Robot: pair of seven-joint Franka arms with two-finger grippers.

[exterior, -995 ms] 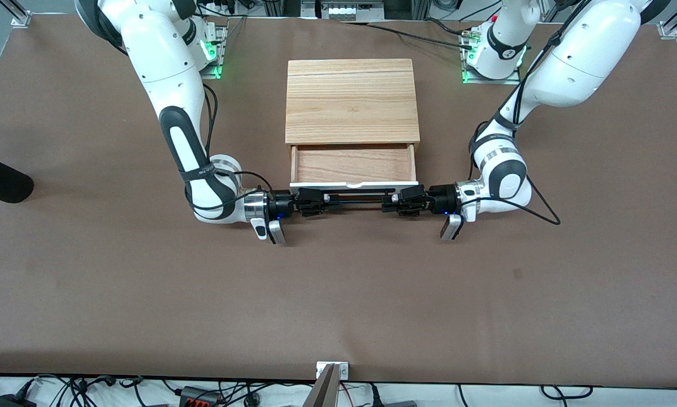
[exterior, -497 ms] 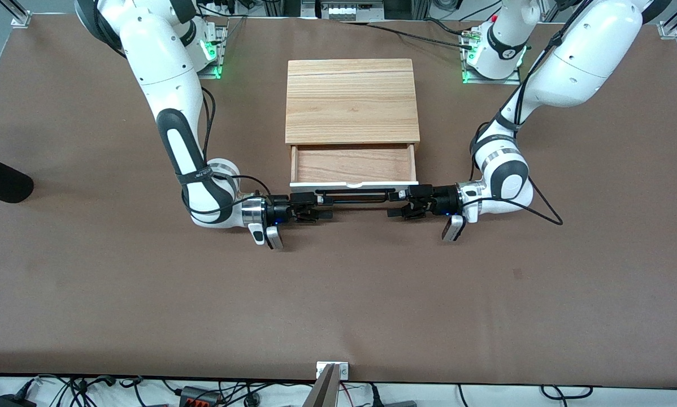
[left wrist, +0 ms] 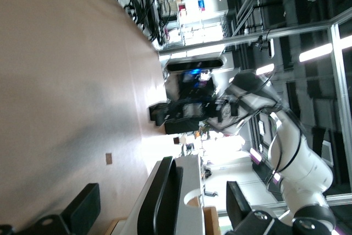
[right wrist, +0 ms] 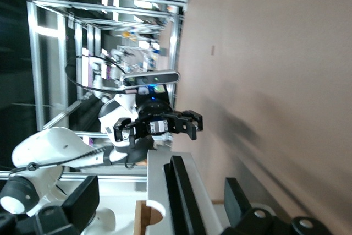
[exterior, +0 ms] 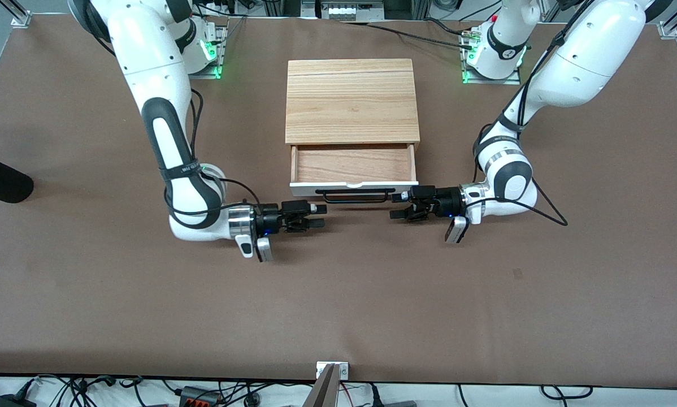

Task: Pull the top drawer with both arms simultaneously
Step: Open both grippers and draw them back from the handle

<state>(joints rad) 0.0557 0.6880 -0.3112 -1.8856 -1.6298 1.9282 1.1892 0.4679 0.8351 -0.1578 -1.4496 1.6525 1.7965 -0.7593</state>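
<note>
The top drawer (exterior: 354,164) is sitting in the middle of the frame, sticking partly out of the wood cabinet (exterior: 352,102). Its black handle (exterior: 354,195) is lying just under the white front.

What could go wrong, I think: neither claw is around the handle, so if they close now they are grabbing only air. If 1 arm is pulling before the other, the drawer may twist and get stuck. A hard tug may also drag the whole cabinet along the table (exterior: 338,294).

The right arm is bending down from the top of the frame, wrist low and lying flat. The right gripper (exterior: 317,216) is open, holding nothing, and pointing at 1 end of the handle, a bit lower in the frame.

The left arm is bending the same way. The left gripper (exterior: 396,206) is open, holding nothing, just beside the other end.
</note>
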